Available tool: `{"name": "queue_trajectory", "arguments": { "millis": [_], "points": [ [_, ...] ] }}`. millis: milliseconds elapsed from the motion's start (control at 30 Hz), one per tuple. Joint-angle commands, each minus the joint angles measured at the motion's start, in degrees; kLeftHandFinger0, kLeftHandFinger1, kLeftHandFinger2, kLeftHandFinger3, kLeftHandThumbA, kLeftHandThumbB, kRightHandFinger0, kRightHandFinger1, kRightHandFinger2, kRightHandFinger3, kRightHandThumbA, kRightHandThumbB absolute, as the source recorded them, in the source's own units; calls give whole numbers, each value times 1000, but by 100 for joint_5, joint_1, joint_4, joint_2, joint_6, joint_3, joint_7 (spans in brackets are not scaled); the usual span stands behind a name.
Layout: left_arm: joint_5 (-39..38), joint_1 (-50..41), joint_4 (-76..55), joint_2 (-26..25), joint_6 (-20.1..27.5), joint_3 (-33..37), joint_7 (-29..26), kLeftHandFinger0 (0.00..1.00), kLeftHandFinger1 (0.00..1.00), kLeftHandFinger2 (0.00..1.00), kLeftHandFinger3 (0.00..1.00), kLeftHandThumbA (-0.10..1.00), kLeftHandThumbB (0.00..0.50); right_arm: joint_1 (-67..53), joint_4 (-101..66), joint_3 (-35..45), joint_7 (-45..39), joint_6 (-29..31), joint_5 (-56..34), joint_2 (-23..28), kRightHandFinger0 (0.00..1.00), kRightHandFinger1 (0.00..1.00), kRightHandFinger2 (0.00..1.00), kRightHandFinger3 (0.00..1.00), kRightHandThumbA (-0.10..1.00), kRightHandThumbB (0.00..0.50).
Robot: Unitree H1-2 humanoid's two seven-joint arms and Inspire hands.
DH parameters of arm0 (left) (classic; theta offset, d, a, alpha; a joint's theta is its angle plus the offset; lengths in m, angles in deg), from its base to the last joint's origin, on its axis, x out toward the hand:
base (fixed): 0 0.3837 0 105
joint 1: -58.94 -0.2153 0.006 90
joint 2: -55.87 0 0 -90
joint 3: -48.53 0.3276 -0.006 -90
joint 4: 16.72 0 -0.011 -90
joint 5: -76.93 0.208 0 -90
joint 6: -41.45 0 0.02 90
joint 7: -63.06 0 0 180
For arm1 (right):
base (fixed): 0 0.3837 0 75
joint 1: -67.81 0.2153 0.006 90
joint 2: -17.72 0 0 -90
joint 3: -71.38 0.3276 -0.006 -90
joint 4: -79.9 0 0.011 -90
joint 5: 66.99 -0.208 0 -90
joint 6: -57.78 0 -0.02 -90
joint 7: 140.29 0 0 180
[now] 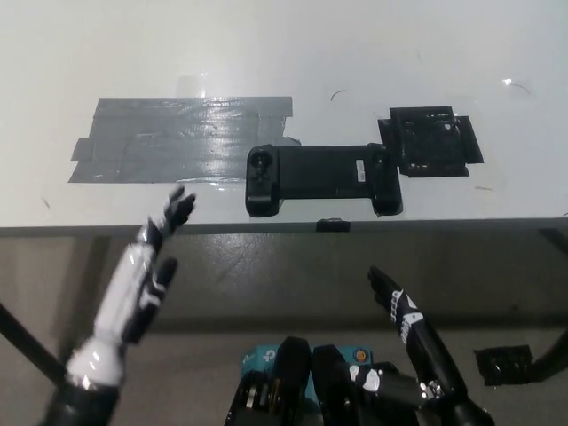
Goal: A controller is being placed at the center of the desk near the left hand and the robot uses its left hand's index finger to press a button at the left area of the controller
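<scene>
Currently we see the controller (320,178) lying flat on the white worktop (266,53), up and to the right of the left robot hand (151,266), close to the worktop's near edge. Its long side runs left-right, with a round button or stick on its left grip, the end nearer that hand. Left robot hand is white with dark fingers, raised from lower left, fingers spread and released, holding nothing; fingertips (182,206) reach just over the worktop edge, near the controller but apart from it. We note a grey tape patch (169,138) beyond the left hand, its right end just beside the controller's left grip. A black tape square (430,140) sits beyond the controller's right end, touching or nearly so; we cannot tell which. Right robot hand (404,311), black, rests low, below the worktop edge, right of the left hand, fingers extended, grasping nothing, well apart from the controller.
</scene>
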Motion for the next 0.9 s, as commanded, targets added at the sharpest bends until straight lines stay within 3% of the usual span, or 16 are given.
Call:
{"name": "queue_trajectory", "arguments": {
  "millis": [0, 67, 133, 233, 267, 300, 400, 433, 467, 500, 533, 600, 767, 867],
  "points": [
    [-918, 875, -427, -691, -1322, 69, 1030, 7, 2, 29, 1000, 1000, 250, -99, -212, -26, -84, 323, -8, 23, 1000, 1000, 1000, 1000, 892, 212],
    [-1050, 1353, -355, -916, -1709, 130, 1256, 48, 0, 0, 1000, 1000, 296, -134, -208, -15, -86, 318, -24, 13, 1000, 1000, 1000, 1000, 884, 219],
    [-1104, 1738, -222, -1050, -1973, 205, 1428, 266, 0, 0, 1000, 1000, 329, -206, -230, -5, -76, 318, -21, 12, 1000, 1000, 1000, 1000, 880, 226],
    [-1674, 2504, 169, -1233, -2690, 286, 1925, 196, 0, 0, 1000, 1000, 356, -204, -212, -1, -67, 284, -20, -7, 1000, 1000, 1000, 1000, 885, 239],
    [-1922, 2792, 379, -1265, -3020, 321, 2154, 8, 0, 0, 1000, 1000, 358, -217, -187, -5, -63, 329, -27, -20, 1000, 1000, 1000, 1000, 879, 233],
    [-2135, 2980, 538, -1276, -3247, 329, 2321, 2, 0, 6, 1000, 1000, 374, -198, -156, -3, -61, 366, -32, -26, 1000, 1000, 1000, 1000, 877, 233],
    [-2254, 3305, 914, -1388, -3511, 487, 2728, 0, 0, 68, 1000, 1000, 349, -216, -174, -19, -81, 329, -15, -7, 1000, 1000, 1000, 1000, 879, 237],
    [-2243, 3506, 1185, -1454, -3595, 641, 2973, 60, 0, 62, 1000, 1000, 359, -228, -184, -21, -70, 330, 19, 0, 1000, 1000, 1000, 1000, 880, 238],
    [-2258, 3593, 1280, -1486, -3659, 718, 3069, 54, 0, 37, 1000, 1000, 367, -230, -193, -21, -61, 329, 43, 6, 1000, 1000, 1000, 1000, 879, 237],
    [-2267, 3703, 1422, -1539, -3671, 853, 3164, 5, 0, 42, 1000, 1000, 399, -233, -208, -20, -64, 319, 54, 19, 1000, 1000, 1000, 1000, 866, 239],
    [-2292, 3866, 1671, -1609, -3671, 1049, 3310, 65, 0, 21, 1000, 1000, 403, -238, -221, -24, -72, 310, 61, 30, 1000, 1000, 1000, 1000, 852, 235],
    [-2361, 4056, 2034, -1646, -3671, 1222, 3530, 6, 0, 18, 1000, 1000, 373, -226, -217, -37, -87, 349, 62, 37, 1000, 1000, 1000, 1000, 840, 227],
    [-2191, 4528, 2778, -1781, -3671, 1853, 3961, 0, 0, 129, 1000, 1000, 410, -212, -235, -52, -77, 326, 89, 19, 1000, 1000, 1000, 1000, 809, 212],
    [-1897, 4659, 2954, -1870, -3671, 2316, 4121, 0, 0, 10, 1000, 1000, 452, -188, -260, -57, -81, 268, 110, 25, 1000, 1000, 1000, 1000, 822, 218]
  ]
}}
